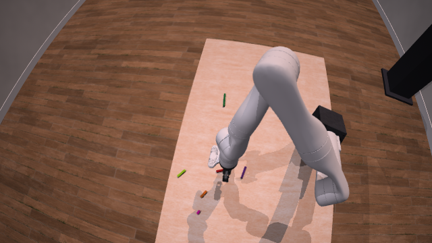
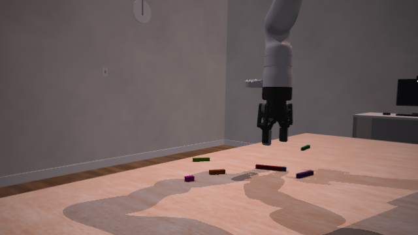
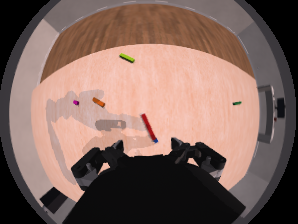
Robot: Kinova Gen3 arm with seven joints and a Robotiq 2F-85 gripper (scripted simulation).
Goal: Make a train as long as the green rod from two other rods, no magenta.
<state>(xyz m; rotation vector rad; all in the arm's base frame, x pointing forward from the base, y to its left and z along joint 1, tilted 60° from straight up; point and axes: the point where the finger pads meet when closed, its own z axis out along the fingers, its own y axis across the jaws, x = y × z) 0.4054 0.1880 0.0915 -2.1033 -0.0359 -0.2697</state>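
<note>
A red rod (image 1: 219, 171) (image 2: 269, 168) (image 3: 148, 127) lies flat, and a small blue rod (image 2: 284, 169) (image 3: 156, 141) lies at its end, in line, touching or almost touching. In the top view the gripper hides the blue rod. The green rod (image 1: 224, 100) (image 2: 305, 147) (image 3: 237, 103) lies well apart at the far end of the table. My gripper (image 1: 225, 181) (image 2: 275, 142) (image 3: 147, 144) is open and empty, high above the table near the red and blue rods.
A purple rod (image 1: 244, 172) (image 2: 304, 174) lies beside the red-blue pair, with a gap. An orange rod (image 1: 203, 194) (image 2: 217, 172) (image 3: 99, 102), a magenta rod (image 1: 198, 212) (image 2: 189, 178) (image 3: 76, 102) and a lime rod (image 1: 181, 173) (image 2: 201, 159) (image 3: 127, 58) lie apart; the lime one is near the table's edge.
</note>
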